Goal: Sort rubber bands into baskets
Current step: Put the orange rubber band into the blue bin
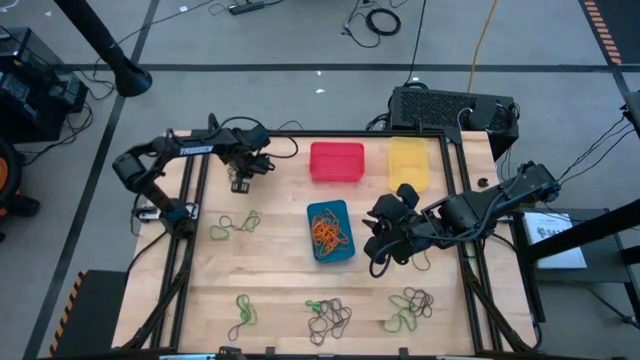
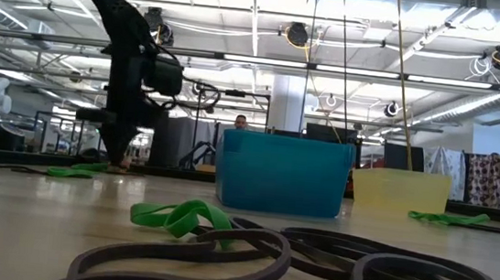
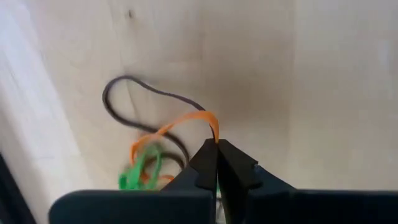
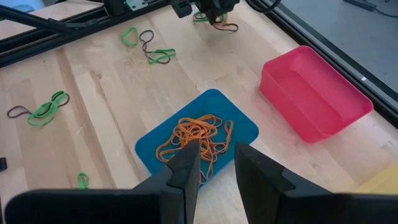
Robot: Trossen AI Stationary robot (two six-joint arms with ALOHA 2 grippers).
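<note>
**Pinching an orange band near the desk's far-left corner**

Looking down from above, we see the left gripper (image 1: 240, 182) lowered to the wooden desk (image 1: 270, 270), just left of the red basket (image 1: 336, 162). Its wrist camera shows the fingers (image 3: 205, 165) pressed together on an orange rubber band (image 3: 180, 124), whose loop arches away from the tips. A dark band (image 3: 134, 102) and a green band (image 3: 140, 174) lie tangled with it on the wood.

Our right gripper (image 1: 385, 235) hangs just beside the blue basket (image 1: 330, 231), on its right. From its wrist view the fingers (image 4: 186, 165) stand a little apart, with nothing between them, above the orange bands (image 4: 196, 138) heaped in that basket.

The yellow basket (image 1: 408, 163) sits to the right of the red one, along the far edge. Both look empty from above.

More bands lie loose on the desk: a green and dark cluster (image 1: 235, 224) at the left, a green and dark pair (image 1: 243, 312) at the near left, a dark pile (image 1: 328, 318) at the near middle, and a mixed green and dark bunch (image 1: 410, 308) at the near right.
</note>
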